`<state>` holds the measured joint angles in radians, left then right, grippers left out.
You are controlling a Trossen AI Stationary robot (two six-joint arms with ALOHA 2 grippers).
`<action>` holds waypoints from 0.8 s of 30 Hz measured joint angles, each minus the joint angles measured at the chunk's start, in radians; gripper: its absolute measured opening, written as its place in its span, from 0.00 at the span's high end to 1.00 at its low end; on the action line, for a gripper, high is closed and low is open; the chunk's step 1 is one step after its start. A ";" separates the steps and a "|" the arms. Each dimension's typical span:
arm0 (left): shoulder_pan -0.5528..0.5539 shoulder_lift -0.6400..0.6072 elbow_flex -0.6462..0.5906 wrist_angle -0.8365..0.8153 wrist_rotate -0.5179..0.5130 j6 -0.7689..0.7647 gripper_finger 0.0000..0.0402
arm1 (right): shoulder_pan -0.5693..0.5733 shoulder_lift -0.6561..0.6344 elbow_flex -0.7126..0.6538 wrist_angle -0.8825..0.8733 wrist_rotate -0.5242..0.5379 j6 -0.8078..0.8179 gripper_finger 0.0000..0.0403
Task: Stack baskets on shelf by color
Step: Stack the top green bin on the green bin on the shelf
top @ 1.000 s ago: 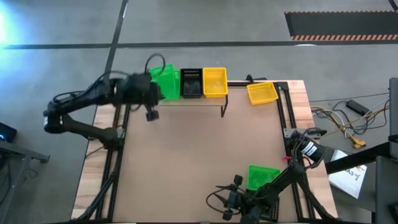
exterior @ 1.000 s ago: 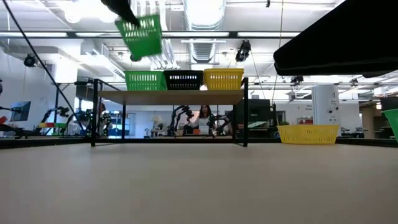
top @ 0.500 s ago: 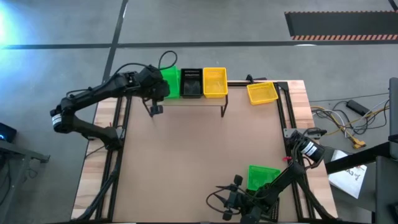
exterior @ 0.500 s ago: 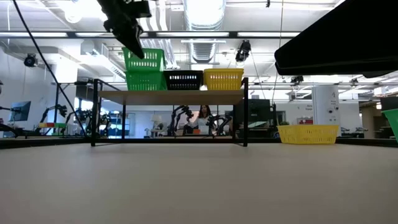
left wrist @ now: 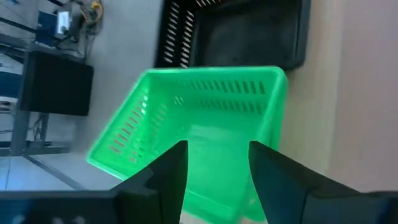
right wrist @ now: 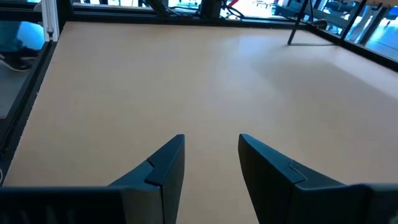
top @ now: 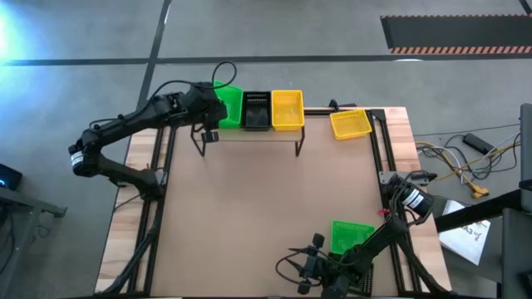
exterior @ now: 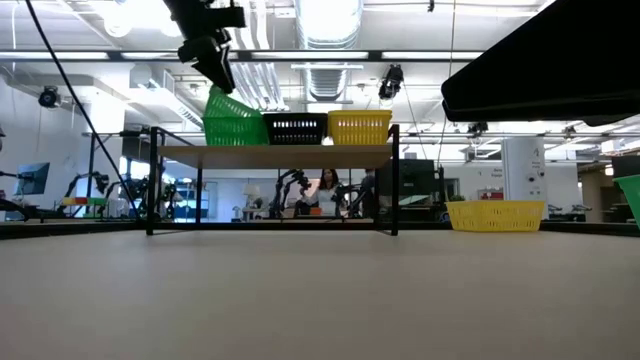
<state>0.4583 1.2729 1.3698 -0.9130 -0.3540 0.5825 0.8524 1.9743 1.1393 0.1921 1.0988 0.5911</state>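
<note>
The left gripper [top: 214, 115] is over the left end of the shelf [top: 249, 133] at the far side of the bench [top: 266, 208], its fingers [left wrist: 168, 171] open just above a green basket [left wrist: 205, 134]. This basket sits tilted on the green one below, beside the black basket [top: 255, 110] and yellow basket [top: 287, 109]. The right gripper [right wrist: 211, 158] waits at the bench's near edge, fingers apart, holding nothing.

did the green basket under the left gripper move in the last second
Yes. In the low view the green basket has come down from well above the shelf and now sits tilted on the green one beside the black basket, the left gripper just above it.
</note>
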 joint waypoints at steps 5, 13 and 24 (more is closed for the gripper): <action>0.002 -0.003 -0.002 0.062 0.116 -0.020 0.69 | 0.011 -0.008 -0.001 -0.008 -0.008 -0.010 0.64; 0.052 -0.076 0.015 0.169 -0.031 -0.145 0.89 | 0.121 -0.140 -0.001 -0.114 0.004 0.053 0.64; 0.276 -0.050 -0.127 0.205 0.127 -0.395 0.99 | 0.183 -0.165 0.000 -0.105 0.084 0.069 0.70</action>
<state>0.7341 1.2233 1.2427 -0.7078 -0.2266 0.1873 1.0358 1.8095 1.1389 0.0875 1.1832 0.6601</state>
